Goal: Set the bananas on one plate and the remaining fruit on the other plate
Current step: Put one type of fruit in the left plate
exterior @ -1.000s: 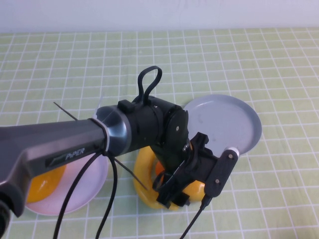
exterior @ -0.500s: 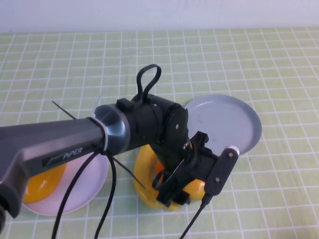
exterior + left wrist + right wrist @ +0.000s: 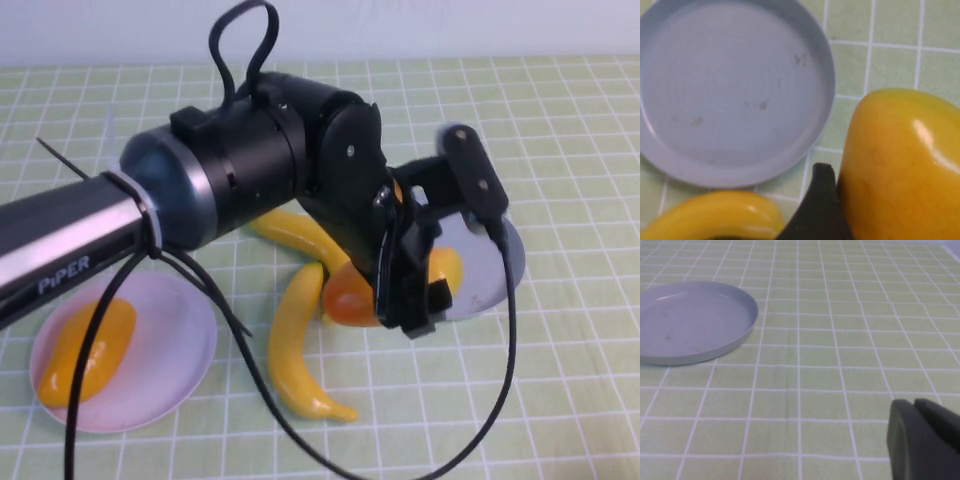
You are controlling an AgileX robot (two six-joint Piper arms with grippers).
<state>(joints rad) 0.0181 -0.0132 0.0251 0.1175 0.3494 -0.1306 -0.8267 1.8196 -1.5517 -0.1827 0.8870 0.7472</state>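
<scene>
On our left we see the pink-lilac plate (image 3: 150, 385) holding one yellow-orange fruit (image 3: 85, 350). Toward the middle of the table (image 3: 560, 400), two bananas (image 3: 298, 350) lie on the checked cloth, one (image 3: 295, 235) partly behind our left arm. The left tool (image 3: 400, 270) grips the redder orange fruit (image 3: 350, 295), its fingers spread wide around it, raised beside the grey-blue plate (image 3: 505, 270), which carries nothing. Our right tool (image 3: 922, 440) sits closed, raised over the cloth, well apart from that plate.
</scene>
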